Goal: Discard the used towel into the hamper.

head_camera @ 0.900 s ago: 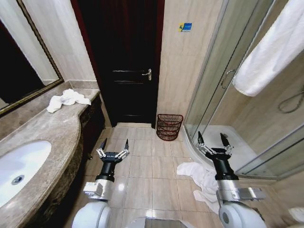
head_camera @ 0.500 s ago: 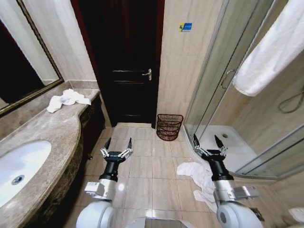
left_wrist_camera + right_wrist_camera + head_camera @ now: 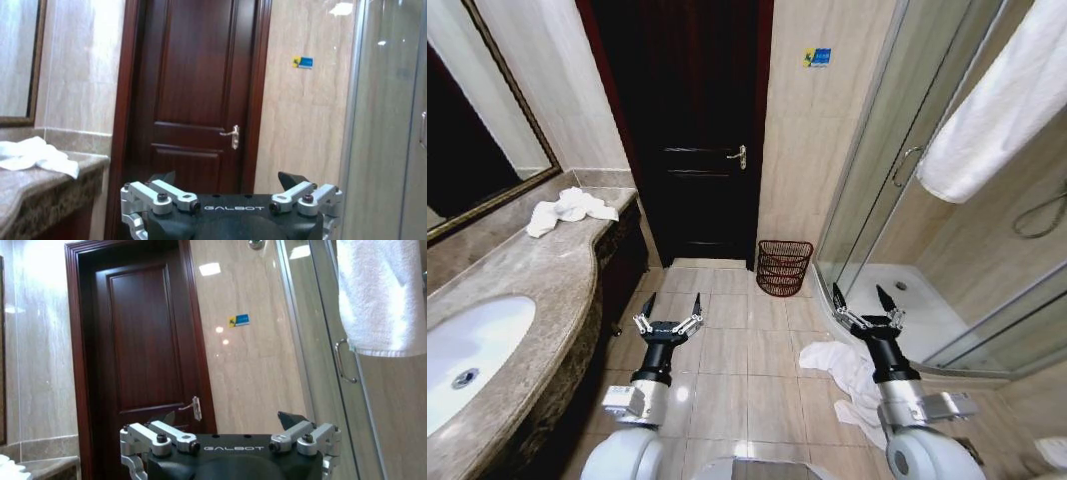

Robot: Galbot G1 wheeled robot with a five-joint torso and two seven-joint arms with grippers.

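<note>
Right pincer gapes empty above floor towel.

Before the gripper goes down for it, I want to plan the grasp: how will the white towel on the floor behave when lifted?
The floor towel lies crumpled in loose folds, so it will probably be floppy and drape from a pinch. It looks light, though parts may trail along the tiled floor. The right gripper hangs open above it.

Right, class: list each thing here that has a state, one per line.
Dark wooden door: closed.
Reddish-brown wire hamper: upright, looks empty.
White towel on floor: crumpled.
White towel on counter: crumpled.
Left gripper: open, empty.
Right gripper: open, empty.
</note>
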